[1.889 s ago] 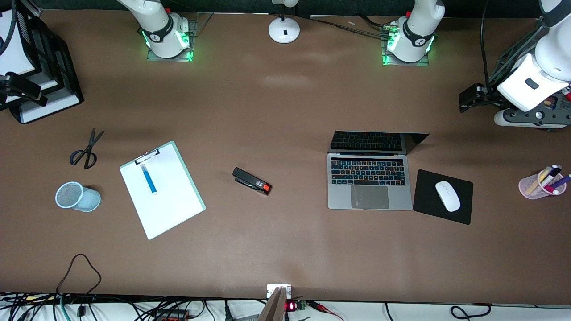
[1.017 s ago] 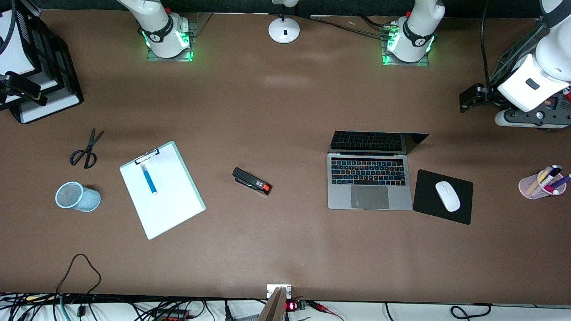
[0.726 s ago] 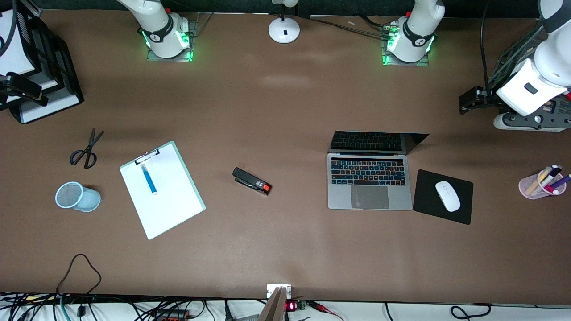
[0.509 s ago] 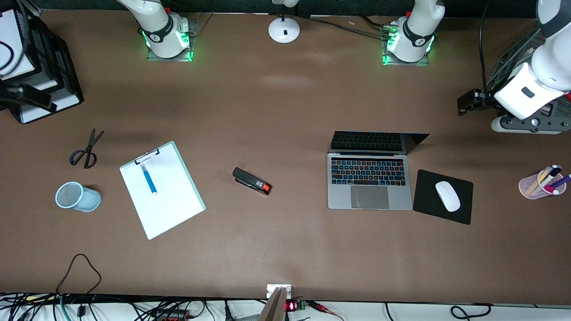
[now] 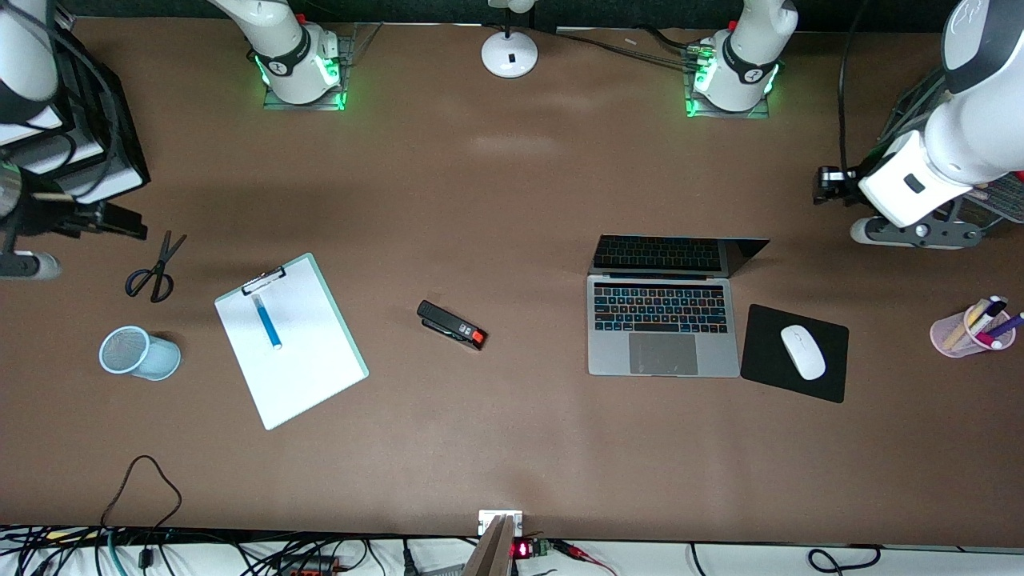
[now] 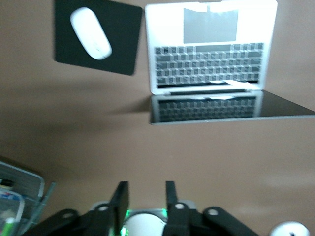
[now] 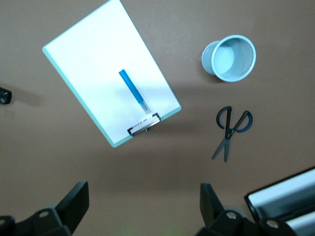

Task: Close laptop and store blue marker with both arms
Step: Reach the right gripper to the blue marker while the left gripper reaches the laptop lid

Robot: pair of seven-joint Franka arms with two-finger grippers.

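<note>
- Laptop [image 5: 662, 320]: open, screen upright, toward the left arm's end of the table, beside a mouse [image 5: 802, 352] on its mat; lid not yet lowered.
- Blue marker [image 5: 266, 322]: flat on the clipboard [image 5: 290, 340]; mesh cup [image 5: 138, 353] nearby, probably its store.
- Left gripper [image 6: 143, 204]: empty, over bare table, fingers narrowed with a gap, likely to push the lid.
- Right gripper [image 7: 142, 204]: spread wide, empty, high above the clipboard's end of the table.
</note>
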